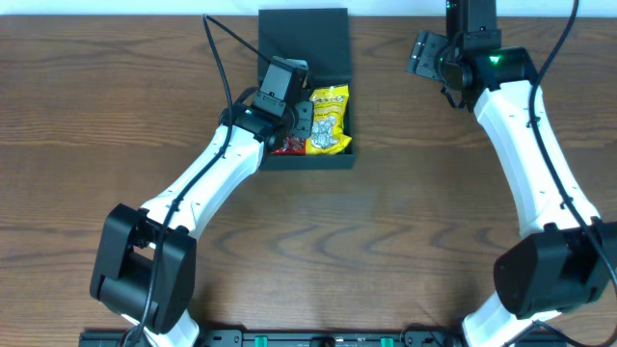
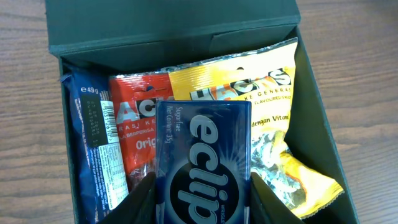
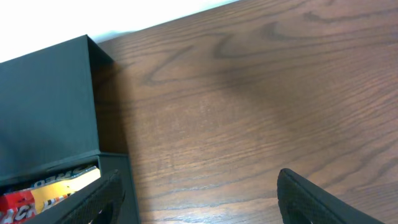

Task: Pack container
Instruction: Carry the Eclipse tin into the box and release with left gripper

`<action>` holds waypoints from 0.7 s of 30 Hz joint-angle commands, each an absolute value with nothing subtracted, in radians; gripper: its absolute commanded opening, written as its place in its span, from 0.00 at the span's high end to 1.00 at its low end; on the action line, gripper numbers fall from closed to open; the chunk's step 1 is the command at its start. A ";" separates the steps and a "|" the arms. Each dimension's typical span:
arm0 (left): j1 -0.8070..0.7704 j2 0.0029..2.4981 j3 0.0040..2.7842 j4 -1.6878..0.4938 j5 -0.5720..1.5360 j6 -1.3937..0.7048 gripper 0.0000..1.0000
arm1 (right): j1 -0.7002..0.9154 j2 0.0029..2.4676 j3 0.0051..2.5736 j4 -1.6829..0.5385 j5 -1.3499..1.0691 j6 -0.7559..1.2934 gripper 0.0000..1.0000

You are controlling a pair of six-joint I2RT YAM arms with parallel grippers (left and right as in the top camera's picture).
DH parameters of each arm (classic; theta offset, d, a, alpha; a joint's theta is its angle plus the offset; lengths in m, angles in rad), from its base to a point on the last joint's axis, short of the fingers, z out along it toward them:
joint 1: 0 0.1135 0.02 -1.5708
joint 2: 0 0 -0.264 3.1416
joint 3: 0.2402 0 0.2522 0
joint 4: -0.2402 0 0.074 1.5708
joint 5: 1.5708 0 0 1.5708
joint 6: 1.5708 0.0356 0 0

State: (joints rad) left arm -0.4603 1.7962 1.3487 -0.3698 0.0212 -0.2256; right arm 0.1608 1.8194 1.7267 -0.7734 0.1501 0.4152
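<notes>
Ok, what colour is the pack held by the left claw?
The pack is dark blue with white lettering, clearest in the left wrist view.

The dark matte container (image 1: 308, 162) sits open, its lid (image 1: 304, 39) laid back flat, partly filled.

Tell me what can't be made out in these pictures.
- Overhead: the Eclipse pack in the left claw is hidden under the arm.
- Left wrist: red packet mostly covered by that pack; the pack's bottom cut off by the edge.
- Right wrist: the right claw and the container are cut off by the frame edges.
</notes>
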 commanded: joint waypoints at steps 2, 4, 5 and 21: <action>-0.459 1.805 1.362 -0.369 0.000 -0.263 0.79 | 0.154 1.822 1.733 -0.774 0.150 0.403 0.21; -0.459 1.805 1.362 -0.365 0.000 -0.262 0.65 | 0.154 1.822 1.733 -0.774 0.150 0.403 0.21; -0.459 1.805 1.362 -0.361 0.000 -0.262 0.60 | 0.154 1.822 1.733 -0.775 0.150 0.403 0.20; -0.434 1.783 1.364 -0.272 -0.011 -0.060 0.53 | 0.162 1.822 1.733 -0.767 0.149 0.403 0.09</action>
